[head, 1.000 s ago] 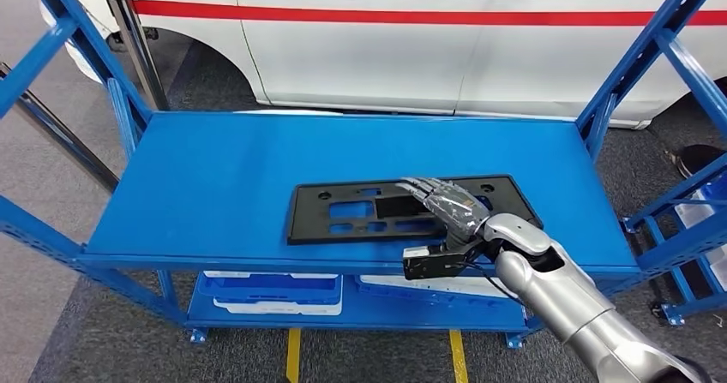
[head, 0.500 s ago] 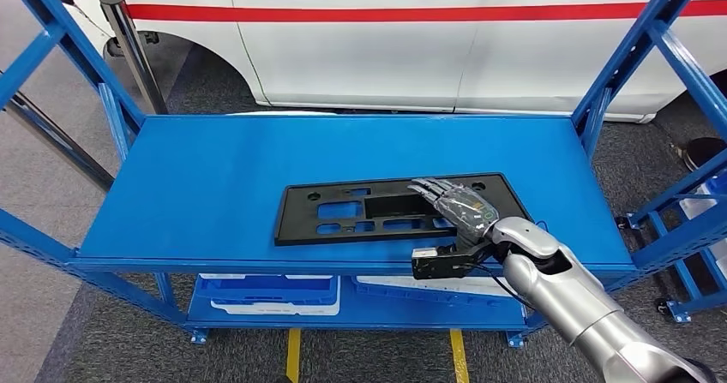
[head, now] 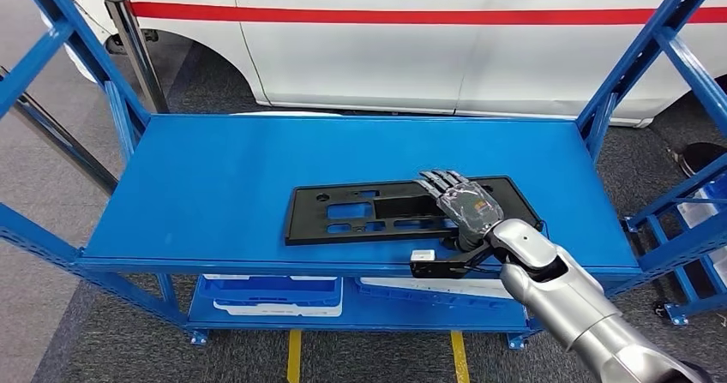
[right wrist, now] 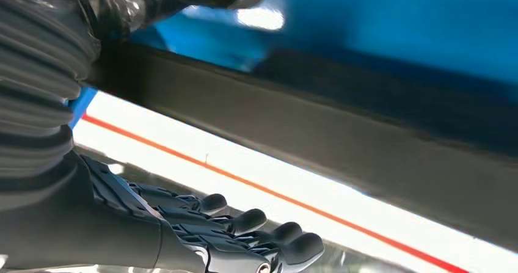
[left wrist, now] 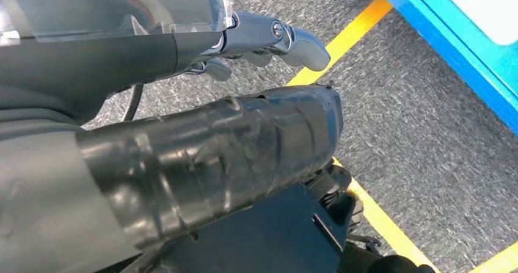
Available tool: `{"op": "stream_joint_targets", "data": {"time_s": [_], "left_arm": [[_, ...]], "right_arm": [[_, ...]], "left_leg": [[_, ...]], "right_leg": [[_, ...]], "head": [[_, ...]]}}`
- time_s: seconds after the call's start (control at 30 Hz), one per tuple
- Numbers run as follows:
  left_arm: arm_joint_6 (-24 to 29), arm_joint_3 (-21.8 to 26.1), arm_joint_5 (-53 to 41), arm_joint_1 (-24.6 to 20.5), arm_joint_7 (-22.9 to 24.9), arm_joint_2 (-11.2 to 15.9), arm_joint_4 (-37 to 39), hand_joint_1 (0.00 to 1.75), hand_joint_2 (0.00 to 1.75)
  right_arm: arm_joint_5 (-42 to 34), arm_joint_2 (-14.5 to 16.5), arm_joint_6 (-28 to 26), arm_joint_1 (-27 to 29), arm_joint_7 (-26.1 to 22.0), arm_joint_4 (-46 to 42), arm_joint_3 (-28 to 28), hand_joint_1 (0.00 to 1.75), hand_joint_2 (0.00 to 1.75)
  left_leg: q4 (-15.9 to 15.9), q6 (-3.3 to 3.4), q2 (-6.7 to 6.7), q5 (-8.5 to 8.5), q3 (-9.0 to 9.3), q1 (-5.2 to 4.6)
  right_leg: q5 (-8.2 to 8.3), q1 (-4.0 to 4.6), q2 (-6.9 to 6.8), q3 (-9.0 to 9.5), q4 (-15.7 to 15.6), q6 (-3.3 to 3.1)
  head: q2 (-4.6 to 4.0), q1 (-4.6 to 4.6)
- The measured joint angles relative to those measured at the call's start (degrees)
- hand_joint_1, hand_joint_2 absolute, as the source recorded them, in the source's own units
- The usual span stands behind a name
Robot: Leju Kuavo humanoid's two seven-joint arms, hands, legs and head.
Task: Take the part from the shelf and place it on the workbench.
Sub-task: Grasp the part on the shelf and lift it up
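Right hand (head: 464,207), at the end of the silver right arm (head: 574,306), lies over the right portion of the black part (head: 377,212), its fingers (head: 439,180) extended flat across the part's top surface and its thumb low at the part's near edge; in the right wrist view the part's dark edge (right wrist: 317,126) runs between the thumb above and the fingers (right wrist: 244,230) below, so the hand appears to clasp the plate, though firm contact on both faces cannot be confirmed. The part, a flat rectangular panel with several rectangular cut-outs, rests on the upper deck of the blue shelf (head: 214,177), near its front edge and right of centre, slightly skewed to that edge. A lower deck of the shelf carries white-and-blue trays (head: 270,293). Behind the shelf stands a white vehicle (head: 386,49) with a red stripe, and a dark post (head: 135,49) rises at the left rear. Left hand (left wrist: 201,126), seen in the left wrist view, hangs over grey carpet (left wrist: 427,151) marked with a yellow line (left wrist: 360,25); its fingers are extended, only slightly bent, and hold nothing.
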Motion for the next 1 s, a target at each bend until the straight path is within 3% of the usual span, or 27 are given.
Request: {"op": "stream_joint_targets", "data": {"time_s": [0.03, 0.07, 0.13, 0.17, 0.2, 0.23, 0.3, 0.37, 0.5, 0.57, 0.63, 0.7, 0.73, 0.8, 0.87, 1.0], "left_arm": [[0.01, -0.03, 0.00, -0.09, 0.00, -0.04, 0.00, 0.00, 0.00], [0.01, -0.08, 0.00, -0.17, 0.00, -0.08, 0.00, 0.00, 0.00], [0.01, -0.15, 0.01, -0.19, 0.00, -0.12, 0.00, 0.00, 0.00], [0.01, -0.17, 0.01, -0.17, 0.01, -0.13, 0.00, 0.00, 0.00], [0.01, -0.19, 0.02, -0.15, 0.01, -0.14, 0.00, 0.00, 0.00], [0.01, -0.22, 0.04, -0.15, 0.01, -0.15, 0.00, 0.00, 0.00], [0.01, -0.28, 0.07, -0.15, 0.01, -0.17, 0.00, 0.00, 0.00], [0.04, -0.30, 0.10, -0.17, 0.02, -0.17, 0.00, 0.00, 0.00], [0.09, -0.31, 0.12, -0.17, -0.01, -0.14, 0.00, 0.00, 0.00], [0.09, -0.32, 0.13, -0.18, -0.02, -0.13, 0.00, 0.00, 0.00], [0.10, -0.33, 0.14, -0.10, -0.02, -0.13, 0.00, 0.00, 0.00], [0.11, -0.34, 0.16, 0.02, -0.04, -0.13, 0.00, 0.00, 0.00], [0.14, -0.34, 0.19, 0.04, -0.07, -0.13, 0.00, 0.00, 0.00], [0.19, -0.34, 0.33, -0.01, -0.16, -0.13, 0.00, 0.00, 0.00], [0.16, -0.35, 0.55, -0.09, -0.25, -0.13, 0.00, 0.00, 0.00], [-0.02, -0.37, 0.74, 0.14, -0.28, -0.10, 0.00, 0.00, 0.00]], "right_arm": [[0.86, 0.04, -0.76, 0.13, 0.30, 0.23, 0.02, 1.45, 1.75], [1.62, 0.06, -1.37, 0.30, 0.55, 0.53, 0.03, 1.56, 1.75], [2.89, 0.07, -2.21, 0.77, 0.83, 1.20, 0.04, 1.65, 1.75], [3.51, 0.07, -2.61, 1.12, 0.93, 1.54, 0.04, 1.66, 1.75], [4.06, 0.08, -3.00, 1.43, 1.02, 1.85, 0.04, 1.68, 1.75], [4.49, 0.08, -3.38, 1.66, 1.08, 2.11, 0.04, 1.71, 1.75], [4.89, 0.09, -4.27, 1.85, 1.16, 2.48, 0.02, 1.73, 1.75], [4.98, 0.14, -5.35, 2.01, 1.18, 2.71, -0.03, 1.74, 1.75], [5.00, 0.26, -6.68, 2.74, 1.09, 2.79, -0.61, 1.75, 1.75], [5.02, 0.30, -7.00, 2.96, 1.09, 2.79, -1.19, 1.75, 1.75], [5.11, 0.32, -7.19, 3.45, 1.09, 2.78, -1.76, 1.75, 1.75], [5.42, 0.36, -7.55, 4.06, 1.08, 2.75, -2.32, 1.75, 1.75], [5.75, 0.37, -7.95, 4.33, 1.08, 2.64, -2.67, 1.75, 1.75], [6.85, 0.37, -9.09, 5.01, 1.15, 2.04, -3.55, 1.75, 1.75], [8.35, 0.37, -10.41, 6.09, 1.48, 0.73, -4.60, 1.75, 1.75], [12.12, 0.32, -12.84, 8.57, 3.13, -3.43, -6.48, 1.75, 1.75]], "left_leg": [[-0.31, 0.34, 0.02, 0.20, 0.13, 0.09], [-0.45, 0.55, 0.03, 0.28, 0.20, 0.10], [-0.42, 0.73, 0.02, 0.27, 0.20, 0.04], [-0.37, 0.74, 0.01, 0.24, 0.21, 0.01], [-0.27, 0.73, 0.00, 0.17, 0.21, 0.01], [-0.12, 0.68, -0.01, 0.06, 0.22, 0.03], [0.38, 0.34, -0.03, -0.34, 0.16, -0.05], [0.85, -0.14, -0.05, -0.65, -0.05, -0.26], [1.53, -1.09, -0.01, -1.38, -0.23, -0.25], [5.68, -1.63, 0.03, -4.03, -1.91, -0.09], [12.86, -1.98, 0.04, -7.35, -5.11, 0.08], [16.28, -2.12, 0.05, -7.84, -6.68, 0.19], [15.03, -2.08, 0.05, -6.64, -6.07, 0.21], [7.89, -1.77, 0.04, -3.02, -2.59, 0.21], [2.07, -1.37, 0.02, -1.25, 0.14, 0.10], [0.55, -0.35, 0.08, -0.84, 0.55, 0.11]], "right_leg": [[-1.21, -0.05, 0.00, -0.80, 1.83, 0.23], [-2.86, -0.14, -0.01, -2.13, 4.77, 0.39], [-5.90, -0.18, -0.01, -5.53, 11.88, 0.67], [-6.31, -0.22, -0.02, -6.67, 14.13, 0.77], [-5.70, -0.26, -0.02, -6.94, 14.47, 0.83], [-4.13, -0.32, -0.03, -6.14, 12.65, 0.85], [-0.57, -0.42, -0.04, -2.58, 5.26, 0.73], [0.70, -0.27, 0.02, -0.34, 0.47, 0.32], [0.63, -0.23, -0.02, 0.11, -0.41, -0.91], [0.76, -0.32, -0.20, 0.37, -0.67, -1.57], [0.74, -0.20, -0.32, 0.39, -0.67, -1.85], [0.73, -0.12, -0.36, 0.42, -0.65, -1.86], [0.73, -0.12, -0.35, 0.45, -0.63, -1.86], [0.70, -0.09, -0.32, 0.52, -0.55, -1.76], [0.73, 0.08, -0.32, 0.35, -0.38, -1.35], [0.67, 0.04, -0.21, -0.08, -0.22, -0.10]], "head": [[0.00, 0.01], [0.00, 0.02], [0.00, 0.02], [0.00, 0.02], [0.00, 0.02], [0.00, 0.02], [0.00, 0.03], [0.00, 0.00], [0.00, -0.02], [0.00, -0.03], [0.00, -0.03], [0.00, -0.03], [0.00, -0.03], [0.00, -0.02], [0.00, 0.01], [0.00, 0.01]]}}
